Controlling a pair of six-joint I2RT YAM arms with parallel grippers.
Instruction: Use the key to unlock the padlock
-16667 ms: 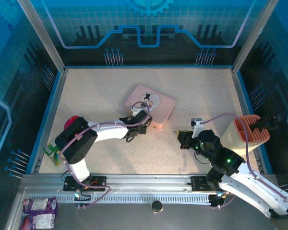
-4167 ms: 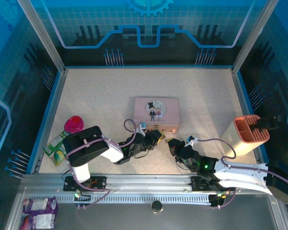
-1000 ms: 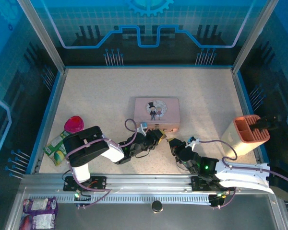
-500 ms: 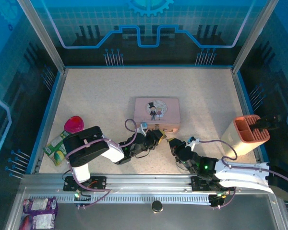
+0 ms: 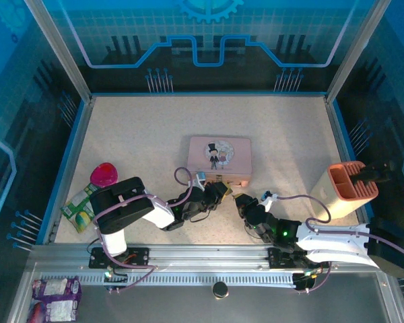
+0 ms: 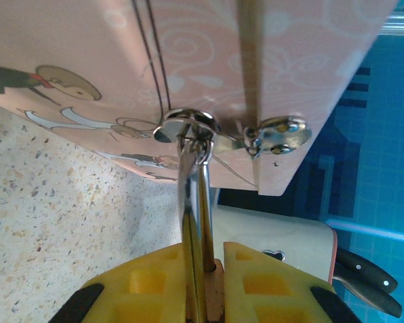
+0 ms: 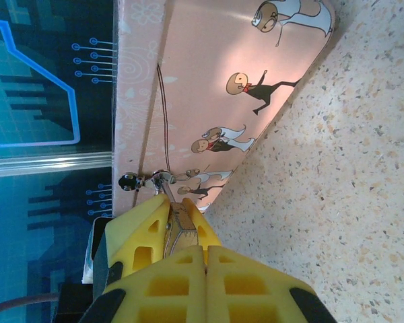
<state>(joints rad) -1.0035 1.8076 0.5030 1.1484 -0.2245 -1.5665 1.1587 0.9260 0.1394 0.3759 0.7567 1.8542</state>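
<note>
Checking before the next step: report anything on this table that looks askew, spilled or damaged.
Nothing spilled or broken. The pink tin sits flat, the padlock hooked through its clasp and held in the left fingers. Only the green packet by the left rim looks askew, lying at a slant.

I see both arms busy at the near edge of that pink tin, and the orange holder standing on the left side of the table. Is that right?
Not quite. The orange holder stands on the right side of the table, as the top external view shows. The rest is right: the left gripper and the right gripper are both at the near edge of the pink tin.
</note>
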